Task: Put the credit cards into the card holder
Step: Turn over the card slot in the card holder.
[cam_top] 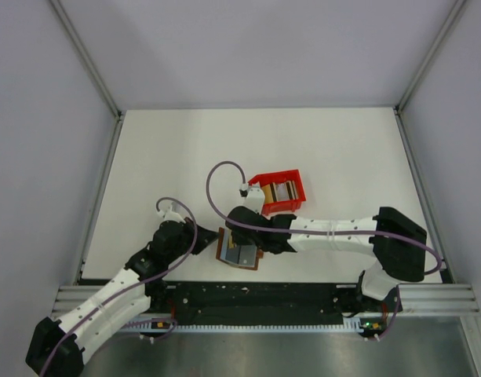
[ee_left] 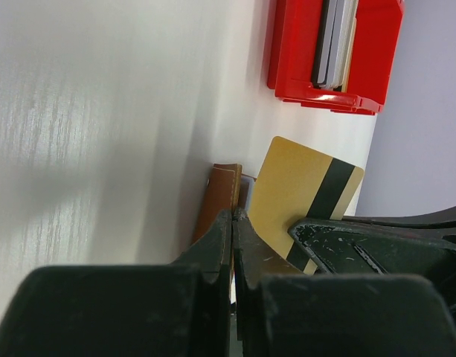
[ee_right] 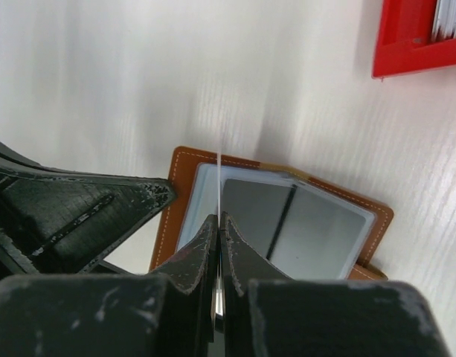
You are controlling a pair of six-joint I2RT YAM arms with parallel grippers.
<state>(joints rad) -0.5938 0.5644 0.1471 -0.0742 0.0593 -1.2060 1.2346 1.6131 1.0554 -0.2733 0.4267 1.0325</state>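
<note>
Right gripper [ee_right: 219, 223] had its fingers squeezed tight on a gold card [ee_left: 294, 197] with a black stripe. The card stood on edge right over the left half of the open card holder [ee_right: 317, 230]. Couldn't tell if the card's lower edge was actually in a pocket or just touching it.

The card holder itself lay flat-ish on the white table [cam_top: 169, 157], close to the near edge and about mid-width, grey pockets facing up. Left gripper [ee_left: 233, 222] came in from the left, fingers pressed together on the holder's brown left flap, looked like it was pinching it.

Just past that, far and a bit right, sat a red bin [cam_top: 286, 206] with the other cards [cam_top: 278, 191] standing inside, pale and tan ones.
</note>
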